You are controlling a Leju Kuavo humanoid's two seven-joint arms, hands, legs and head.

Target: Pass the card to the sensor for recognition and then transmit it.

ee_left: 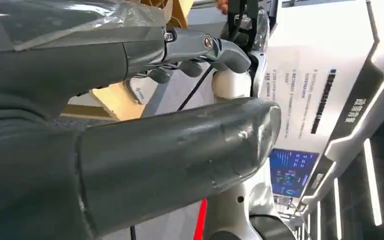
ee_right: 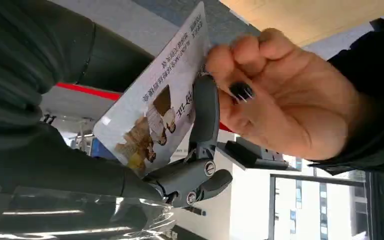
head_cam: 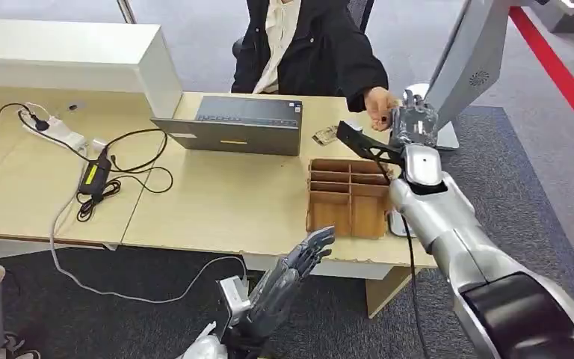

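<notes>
Card [ee_right: 152, 112] sits in the right hand [head_cam: 412, 120], pinched betw. thumb and a finger [ee_right: 206, 115], w/ a person's hand [ee_right: 285, 100] gripping its far edge at the same time, so both hold it. Looks like the handover step, i.e. the transmit part; can't tell from here if the sensor read is done. Card's long axis runs out from the robot's palm toward the person, free end pointing at them, printed face toward the wrist cam. In head view the right hand is out past the wooden divider box [head_cam: 347, 196], near the desk's [head_cam: 217, 198] far right corner, touching the person's hand [head_cam: 380, 107]; card itself too small to make out there. Left hand [head_cam: 299, 269] hangs low at the desk's near edge, fingers apart, holding nothing, well apart from the card, so the right arm is the one in play. Laptop [head_cam: 232, 125] lies left of the box.
</notes>
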